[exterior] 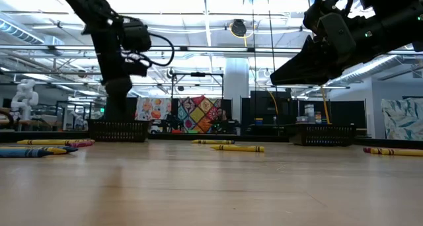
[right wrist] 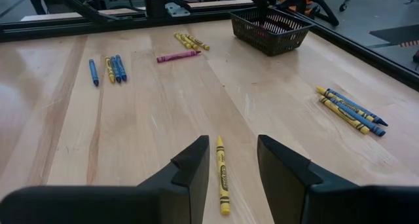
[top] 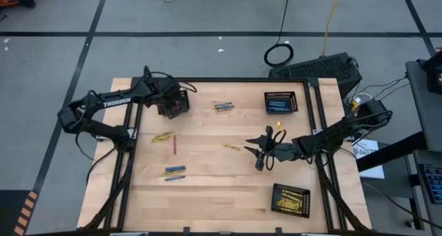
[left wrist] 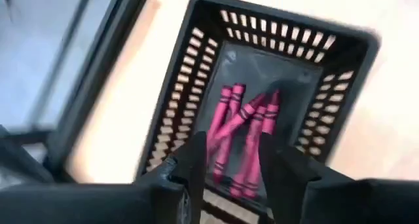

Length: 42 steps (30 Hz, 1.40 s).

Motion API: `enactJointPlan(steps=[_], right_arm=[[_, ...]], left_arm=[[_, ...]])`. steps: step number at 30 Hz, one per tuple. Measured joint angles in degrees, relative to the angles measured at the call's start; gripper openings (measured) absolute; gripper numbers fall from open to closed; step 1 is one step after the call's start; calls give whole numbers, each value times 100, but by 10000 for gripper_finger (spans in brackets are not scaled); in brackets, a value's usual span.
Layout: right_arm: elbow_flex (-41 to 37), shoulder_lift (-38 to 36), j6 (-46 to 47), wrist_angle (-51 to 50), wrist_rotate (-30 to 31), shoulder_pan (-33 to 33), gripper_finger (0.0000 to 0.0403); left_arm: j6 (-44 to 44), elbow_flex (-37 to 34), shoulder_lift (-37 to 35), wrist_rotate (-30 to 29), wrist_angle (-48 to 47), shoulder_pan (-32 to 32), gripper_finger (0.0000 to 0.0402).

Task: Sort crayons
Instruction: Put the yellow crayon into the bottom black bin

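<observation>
We're in a robotics lab or test hall, w/ an industrial feel. The wooden table (top: 207, 194) sits in a black metal frame (top: 128, 160) on a grey concrete floor (top: 55, 63) marked w/ dark tape lines (top: 207, 34), and cables (top: 286, 15) trail across it. At table height we see a high open ceiling w/ strip lights (exterior: 198, 1) and exposed beams, a white pillar (exterior: 234, 87), colourful patterned panels (exterior: 192, 113), shelving & equipment in the bkgd. A white figure (exterior: 25, 97) at far left is probably another robot, but it's too small for us to say.
</observation>
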Motion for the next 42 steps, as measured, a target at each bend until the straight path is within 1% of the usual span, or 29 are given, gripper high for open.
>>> enactJointPlan(steps=[1,3,5,7,10,12,14,17,21,23,24,26,29,33,38,42], right_arm=[[0,0,5,0,0,-3,114],[0,0,19,0,1,-7,114],[0,0,118,-2,-1,-7,114],[0,0,194,-2,-1,-7,114],[0,0,200,-2,-3,-7,114],[0,0,201,-4,-1,-7,114],[0,0,202,-4,-1,-9,114],[0,0,203,-2,-1,-9,114],[0,0,299,-2,-3,-9,114],[0,0,309,-2,-2,-9,114],[0,0,309,-2,-1,-9,114],[0,0,296,2,-2,-9,114],[0,0,209,43,-3,-9,114],[0,0,36,143,-1,-11,114],[0,0,-14,171,-4,-11,114],[0,0,-12,169,-4,-11,114]], left_arm=[[-364,38,-44,66,-100,-43,131],[-984,-26,-183,380,-56,-188,132],[-1341,-204,-322,816,169,-424,132],[-1698,-423,-443,1059,401,-805,132],[-2343,-763,-695,1047,908,-1594,132],[-2840,-963,-865,907,1366,-2233,132],[-3339,-1102,-1028,631,1839,-2927,132],[-3926,-1248,-1109,-203,2638,-4035,132],[-4123,-1408,-978,-1492,3693,-5373,132],[-4123,-1437,-815,-2078,4033,-5934,132],[-4123,-1438,-706,-2255,4216,-6163,132],[-4119,-1436,-446,-2300,4601,-6510,132],[-4124,-1438,10,-2273,5129,-6817,132],[-4122,-1438,713,-2153,6127,-6973,132],[-3679,-1436,1494,-2267,7529,-6747,132],[-3198,-1436,1934,-2390,8576,-6476,132]])
